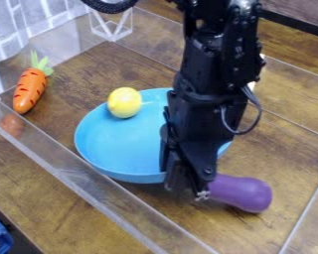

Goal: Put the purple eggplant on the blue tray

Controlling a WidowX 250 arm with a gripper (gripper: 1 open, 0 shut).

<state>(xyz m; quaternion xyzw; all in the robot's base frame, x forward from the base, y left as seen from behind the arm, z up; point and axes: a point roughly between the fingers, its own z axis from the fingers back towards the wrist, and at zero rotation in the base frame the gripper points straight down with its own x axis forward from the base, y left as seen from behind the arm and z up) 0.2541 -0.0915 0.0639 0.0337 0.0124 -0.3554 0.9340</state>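
Note:
The purple eggplant (244, 192) lies on the wooden table just off the front right rim of the blue tray (111, 149). Its fat end points right, and its stem end is hidden behind the fingers. My gripper (197, 189) points straight down at that narrow left end, with its jaws drawn in on it. The black arm stands over the tray's right side and hides that part of the rim.
A yellow lemon (123, 101) sits on the tray's back left. An orange carrot (31, 86) lies on the table at the far left. A clear plastic wall (82, 184) runs along the front edge, and a clear container (115, 25) stands at the back.

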